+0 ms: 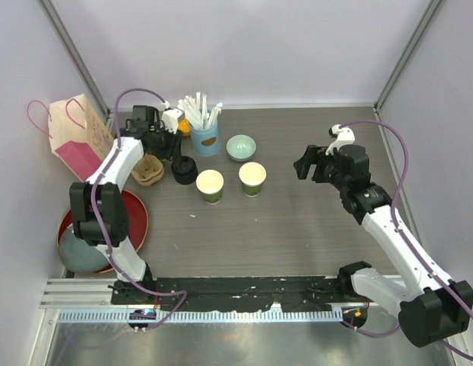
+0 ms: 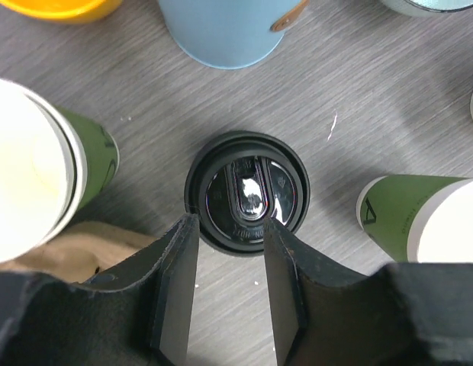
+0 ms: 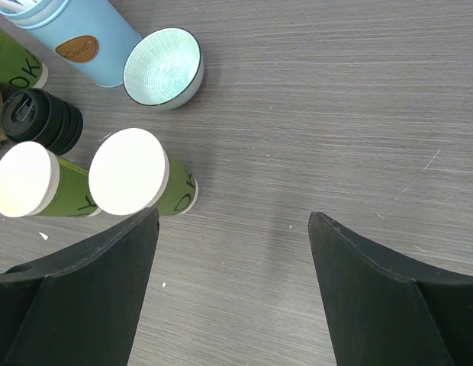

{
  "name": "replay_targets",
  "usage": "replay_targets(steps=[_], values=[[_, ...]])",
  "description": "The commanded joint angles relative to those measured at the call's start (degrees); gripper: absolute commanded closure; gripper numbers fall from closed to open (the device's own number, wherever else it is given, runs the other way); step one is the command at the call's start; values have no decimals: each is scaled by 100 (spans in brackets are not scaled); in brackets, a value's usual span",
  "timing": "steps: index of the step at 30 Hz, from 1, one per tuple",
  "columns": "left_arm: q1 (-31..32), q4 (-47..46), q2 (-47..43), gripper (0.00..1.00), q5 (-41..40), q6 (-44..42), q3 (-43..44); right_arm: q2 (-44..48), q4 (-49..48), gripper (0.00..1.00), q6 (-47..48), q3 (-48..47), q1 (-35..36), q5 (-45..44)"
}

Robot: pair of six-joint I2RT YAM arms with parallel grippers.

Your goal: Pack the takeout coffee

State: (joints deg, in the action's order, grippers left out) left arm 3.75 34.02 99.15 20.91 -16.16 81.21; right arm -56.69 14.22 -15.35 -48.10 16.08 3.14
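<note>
Two green paper cups, cream inside and without lids, stand mid-table: one on the left (image 1: 210, 185) (image 3: 30, 189) and one on the right (image 1: 252, 178) (image 3: 133, 174). A stack of black lids (image 1: 184, 170) (image 2: 246, 197) (image 3: 40, 120) stands just left of them. My left gripper (image 1: 169, 146) (image 2: 230, 225) is open and empty, with its fingertips over the near rim of the top lid. My right gripper (image 1: 311, 164) (image 3: 233, 217) is open and empty over bare table, right of the cups.
A third green cup (image 2: 38, 164) (image 3: 11, 65) stands beside the brown cup carrier (image 1: 148, 170). Behind the cups are a blue cup of straws (image 1: 204, 136) and a pale green bowl (image 1: 240, 147). At the left are a paper bag (image 1: 75, 137) and a red plate (image 1: 137, 217).
</note>
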Motion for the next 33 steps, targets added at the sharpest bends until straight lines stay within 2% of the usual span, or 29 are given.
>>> replay_targets(steps=[1,7,10,14,23,28,33], values=[[29,-651,86,57,300,-352,71,-53,-112,15,76,-68,27,38],[188,-572,473,57,133,-791,272,-176,-130,16,59,-68,18,99],[205,-484,578,67,299,-1046,413,-159,-130,15,68,-42,27,126],[196,-423,675,66,458,-1327,571,-123,-112,16,85,-7,18,143],[197,543,1115,65,739,-1872,1177,-71,-51,16,138,46,27,161],[197,913,1229,67,783,-2242,1213,-44,-42,16,156,72,18,187],[196,1037,1291,66,854,-2523,1266,-53,-33,16,173,81,27,249]])
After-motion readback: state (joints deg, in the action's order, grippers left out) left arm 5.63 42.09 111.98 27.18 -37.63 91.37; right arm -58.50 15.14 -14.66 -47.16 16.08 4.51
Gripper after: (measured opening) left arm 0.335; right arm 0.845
